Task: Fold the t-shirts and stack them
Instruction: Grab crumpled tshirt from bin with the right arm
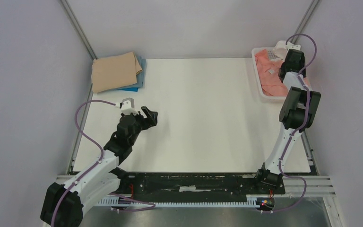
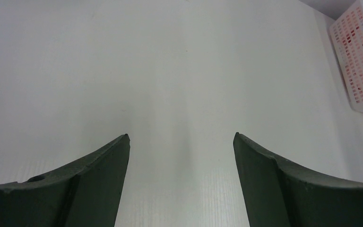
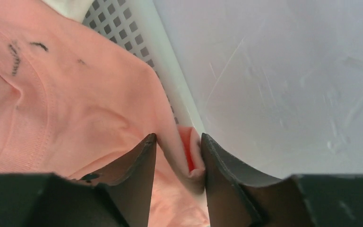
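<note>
The tan t-shirt (image 1: pixel 115 71) lies folded on top of the bright blue t-shirt (image 1: pixel 140 75) at the table's far left corner. The salmon-pink t-shirt (image 1: pixel 270 78) lies crumpled in the white mesh basket (image 1: pixel 257 80) at the far right. My right gripper (image 1: pixel 283 68) reaches down into the basket. In the right wrist view it (image 3: pixel 178 137) is closing on a fold of the salmon-pink t-shirt (image 3: pixel 85 104) close to the basket wall (image 3: pixel 137 33). My left gripper (image 1: pixel 150 116) is open and empty above the bare table, left of centre; it (image 2: pixel 181 137) holds nothing.
The white table (image 1: pixel 203 109) spreads between the stack and the basket. Grey walls close in on the left, back and right. The basket's side (image 2: pixel 359 56) shows at the far right of the left wrist view.
</note>
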Controlling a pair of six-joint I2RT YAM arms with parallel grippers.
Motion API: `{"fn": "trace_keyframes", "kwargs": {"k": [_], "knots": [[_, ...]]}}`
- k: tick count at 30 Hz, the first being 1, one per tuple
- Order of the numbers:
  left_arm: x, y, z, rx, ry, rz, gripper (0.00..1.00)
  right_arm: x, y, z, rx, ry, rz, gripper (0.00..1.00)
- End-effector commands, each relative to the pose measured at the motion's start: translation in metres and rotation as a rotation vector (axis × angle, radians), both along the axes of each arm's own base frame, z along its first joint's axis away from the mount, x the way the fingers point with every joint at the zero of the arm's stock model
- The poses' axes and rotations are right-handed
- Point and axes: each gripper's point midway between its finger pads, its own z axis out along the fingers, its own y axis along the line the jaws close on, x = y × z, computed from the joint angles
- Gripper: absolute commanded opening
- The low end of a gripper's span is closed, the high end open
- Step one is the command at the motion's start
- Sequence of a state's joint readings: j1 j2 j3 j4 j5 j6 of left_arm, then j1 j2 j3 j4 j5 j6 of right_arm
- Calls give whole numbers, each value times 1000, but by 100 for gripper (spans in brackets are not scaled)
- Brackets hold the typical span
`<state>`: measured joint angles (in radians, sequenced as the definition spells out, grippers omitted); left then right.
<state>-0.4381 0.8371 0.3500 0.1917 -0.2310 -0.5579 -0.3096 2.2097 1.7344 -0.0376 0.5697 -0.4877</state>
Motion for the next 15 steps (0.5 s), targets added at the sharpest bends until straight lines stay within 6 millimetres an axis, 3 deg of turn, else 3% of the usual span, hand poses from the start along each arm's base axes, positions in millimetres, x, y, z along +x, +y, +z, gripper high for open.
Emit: {"fn": "trace_keyframes", "kwargs": {"k": [1,5,9,11,15], "knots": [[8,3,23,-15,-48,31,86,12,-7,24,-39,-89,-16,36],[8,7,21,1,-32,48,86,7,-12,29,-67,-85,-38,30],[7,7,22,2,-36,48,86,2,-18,35,-90,-80,-55,10],[6,8,23,3,-35,51,86,-3,-19,49,-120,-87,-64,0],[4,10,24,-8,-46,55,86,-19,-13,106,-151,-230,-74,0]]}}
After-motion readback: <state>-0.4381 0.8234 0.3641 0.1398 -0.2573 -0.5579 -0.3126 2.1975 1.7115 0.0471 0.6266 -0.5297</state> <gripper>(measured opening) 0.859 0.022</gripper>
